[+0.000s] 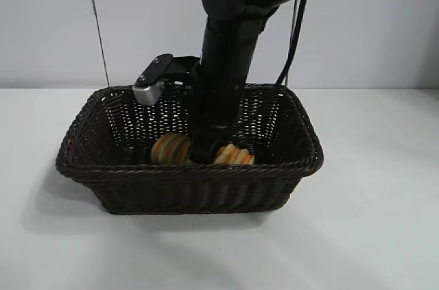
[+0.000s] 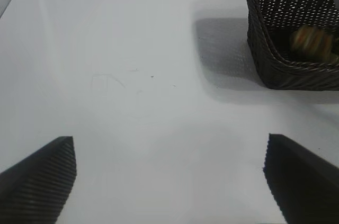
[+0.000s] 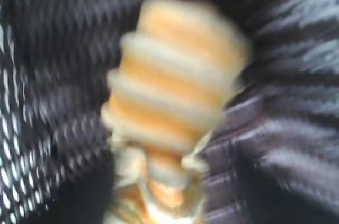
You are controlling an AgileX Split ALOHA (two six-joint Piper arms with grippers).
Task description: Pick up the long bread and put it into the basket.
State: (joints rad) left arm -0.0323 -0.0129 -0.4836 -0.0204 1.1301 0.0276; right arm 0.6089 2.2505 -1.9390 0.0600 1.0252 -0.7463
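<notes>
Spreading out under everything is a plain white table [image 1: 370, 221], and behind it a pale bare wall [image 1: 55, 22] is closing off the room, with a thin dark cable [image 1: 97, 22] hanging down it at the left; the tabletop is showing a few faint scuff marks [image 2: 114, 78] in the left wrist view. Sitting on the table is the basket [image 1: 185, 190], dark brown wicker with a braided rim, throwing a soft shadow to its left; the right arm [image 1: 230, 50] is reaching steeply down into it from above, and the right gripper [image 1: 204, 153] is standing low inside, right at the long bread [image 1: 171, 147], which is lying on the basket floor near the front wall, its tan and orange ridges showing on either side of the black fingers. Whether those jaws are gripping the loaf or standing apart from it, I cannot tell; the arm is hiding them from outside, and the right wrist view is giving only the long bread [image 3: 177, 81] up close against blurred weave.

The left gripper [image 2: 169, 179] is showing nowhere in the exterior view; its own camera is catching its two dark fingers [image 2: 39, 176] spread wide apart over bare table, holding nothing, well apart from the basket [image 2: 265, 49], with the long bread [image 2: 312, 41] peeking over the rim inside.
</notes>
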